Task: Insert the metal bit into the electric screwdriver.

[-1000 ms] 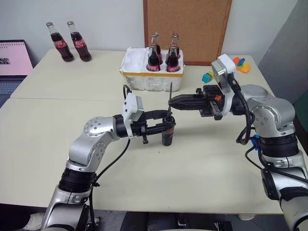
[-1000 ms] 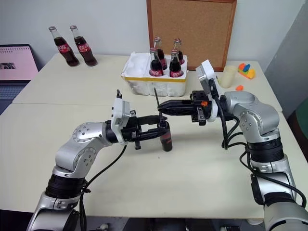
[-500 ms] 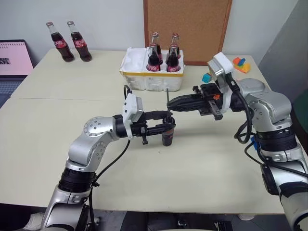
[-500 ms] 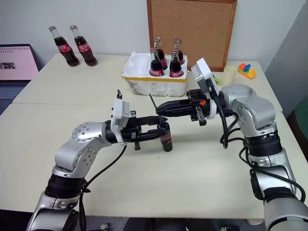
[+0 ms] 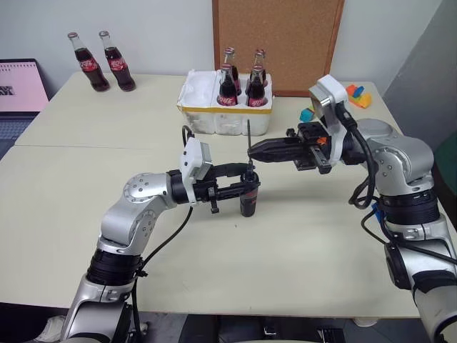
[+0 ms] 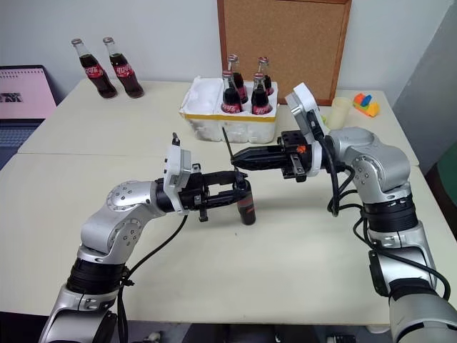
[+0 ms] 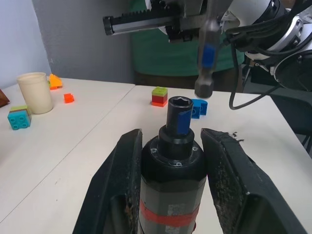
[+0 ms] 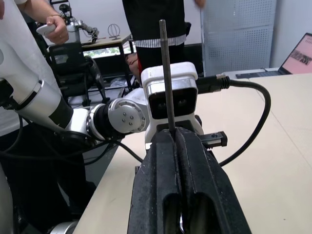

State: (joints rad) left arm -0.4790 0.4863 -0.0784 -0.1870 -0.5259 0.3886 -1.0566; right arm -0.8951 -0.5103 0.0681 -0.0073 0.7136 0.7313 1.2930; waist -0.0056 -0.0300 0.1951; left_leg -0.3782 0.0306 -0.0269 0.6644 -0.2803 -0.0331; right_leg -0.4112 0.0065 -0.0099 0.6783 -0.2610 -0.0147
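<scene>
I've got the left gripper (image 5: 246, 187) clamped around the electric screwdriver (image 5: 248, 198), fingers on either side of the barrel, tool standing upright just above the table (image 5: 300, 243) with the socket end pointing up. The right gripper (image 5: 251, 151) is pinched shut on the metal bit (image 5: 248, 133), which sticks up from the fingertips at 12 o'clock, pretty much vertical.

Here's the thing that matters: the bit's long axis and the screwdriver's long axis are both vertical, and the bit sits directly above the socket, at 12 o'clock from it in the head view, with no clear gap between. From the pinch the socket lies at 6 o'clock. The right arm has the carrying job, so I reckon it drops straight down while the left just holds.

Readable stuff: not much. The cola bottles (image 5: 238, 87) in the white crate (image 5: 225, 114) have red labels, text too small to read. The screwdriver's red band (image 7: 168, 215) has tiny print I can't make out.
</scene>
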